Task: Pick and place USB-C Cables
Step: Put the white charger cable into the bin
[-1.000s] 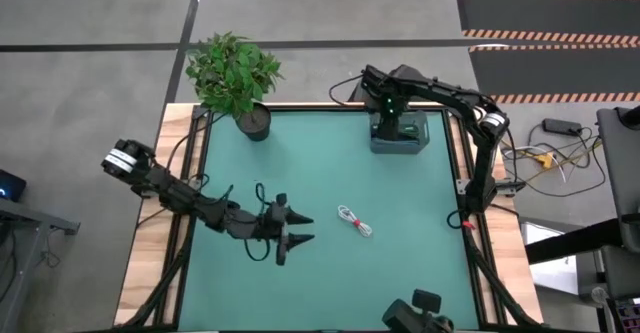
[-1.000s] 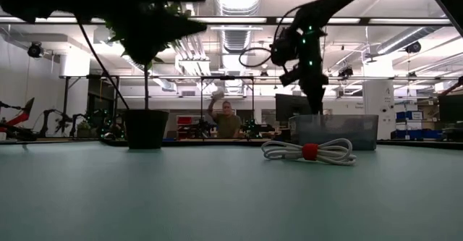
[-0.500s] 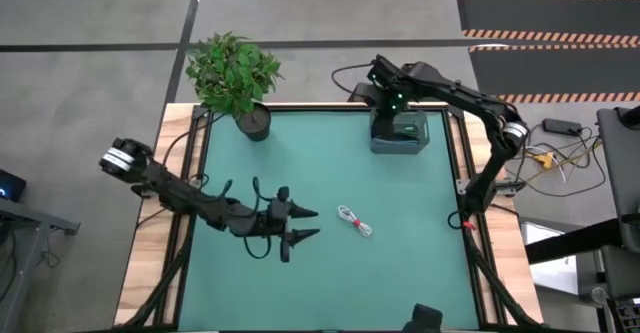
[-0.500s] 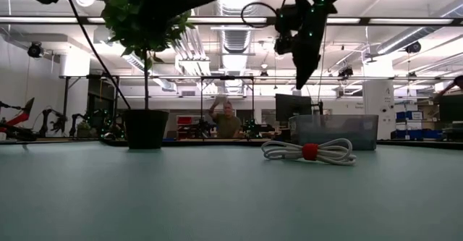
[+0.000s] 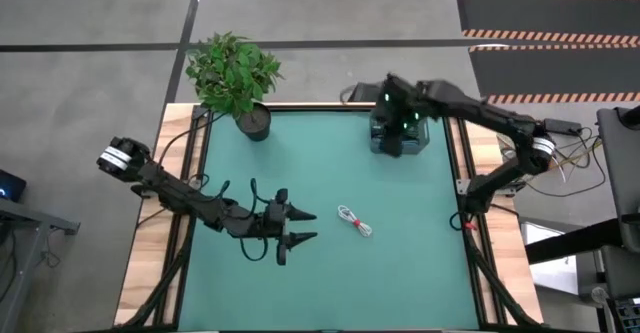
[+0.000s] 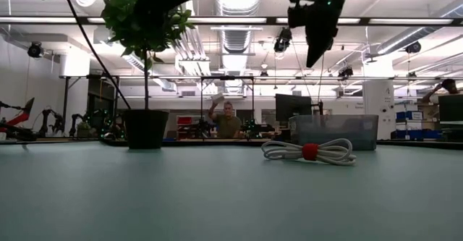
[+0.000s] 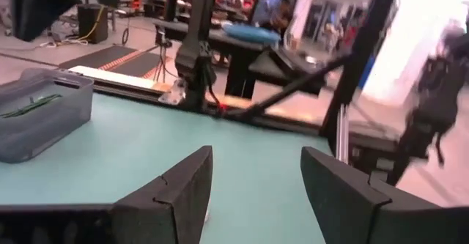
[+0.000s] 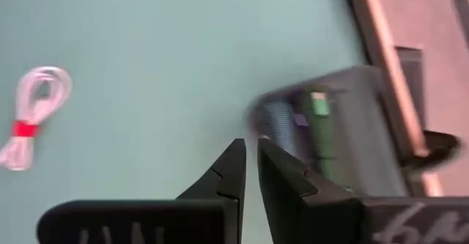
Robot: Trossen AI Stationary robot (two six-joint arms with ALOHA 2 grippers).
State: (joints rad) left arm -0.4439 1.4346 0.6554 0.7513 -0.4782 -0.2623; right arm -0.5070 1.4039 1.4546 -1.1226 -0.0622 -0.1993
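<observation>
The white cable with a red tie [image 5: 354, 220] [image 6: 309, 152] [image 8: 33, 116] lies coiled flat on the green mat near the table's middle. My left gripper [image 5: 303, 225] [image 7: 256, 193] is open. It hovers level just left of this cable and points at it. My right gripper [image 5: 400, 125] [image 6: 318, 31] [image 8: 251, 160] is shut and empty, raised high above the grey bin [image 5: 400, 138] [image 8: 330, 127] at the far edge. The bin holds green, light blue and purple cables, blurred in the right wrist view. A green cable [image 7: 29, 105] shows through the bin's wall.
A potted plant [image 5: 238, 78] [image 6: 145, 129] stands at the table's far left corner. Wooden borders [image 5: 150, 253] run along both sides of the mat. A person [image 6: 228, 121] stands in the room beyond the table. Bare mat lies between the white cable and the bin.
My right gripper has risen from down at the bin to high above it, and its arm has swung out toward the table's right edge. My left gripper has edged a little upward. The white cable has stayed put.
</observation>
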